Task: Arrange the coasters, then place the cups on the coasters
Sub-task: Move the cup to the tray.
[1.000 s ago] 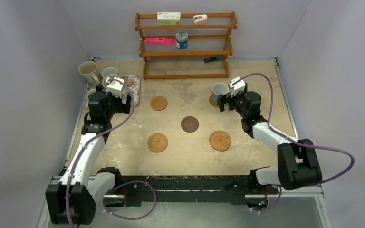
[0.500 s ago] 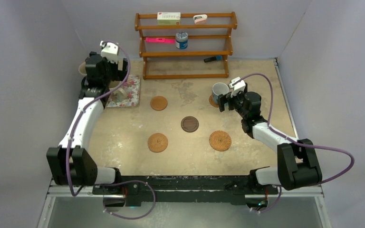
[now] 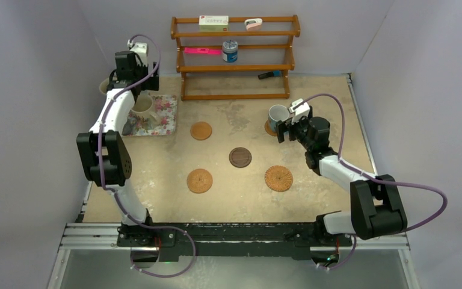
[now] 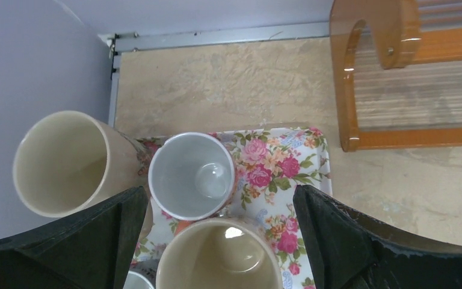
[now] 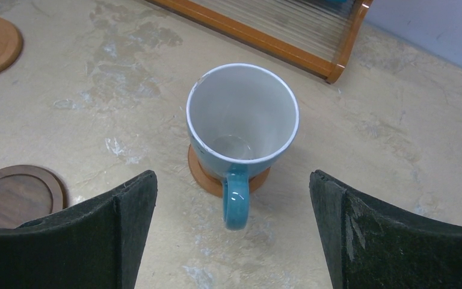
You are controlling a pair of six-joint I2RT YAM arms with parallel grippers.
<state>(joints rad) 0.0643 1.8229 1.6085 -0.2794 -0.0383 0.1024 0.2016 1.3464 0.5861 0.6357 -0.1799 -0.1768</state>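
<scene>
The light blue cup (image 5: 240,120) stands on a tan coaster (image 5: 207,174), its handle toward my open right gripper (image 5: 232,176), which sits just in front and to the right of it with nothing held (image 3: 289,124). Other coasters lie bare: tan (image 3: 201,130), dark brown (image 3: 240,157), and two woven ones (image 3: 199,180) (image 3: 278,178). My left gripper (image 4: 219,191) hangs open and empty, high over the floral tray (image 4: 289,156). Below it are a cream cup (image 4: 60,162), a white-lined cup (image 4: 192,174), another cream cup (image 4: 219,259) and the edge of a small grey-white cup (image 4: 133,280).
A wooden rack (image 3: 234,57) stands at the back with a tin can (image 3: 230,52), a box and small items. The left wall runs close beside the tray (image 3: 163,117). Purple cables loop off both arms.
My left arm has swung from over the tray back toward the rear left corner, still open. The right arm and the blue cup have not moved.
</scene>
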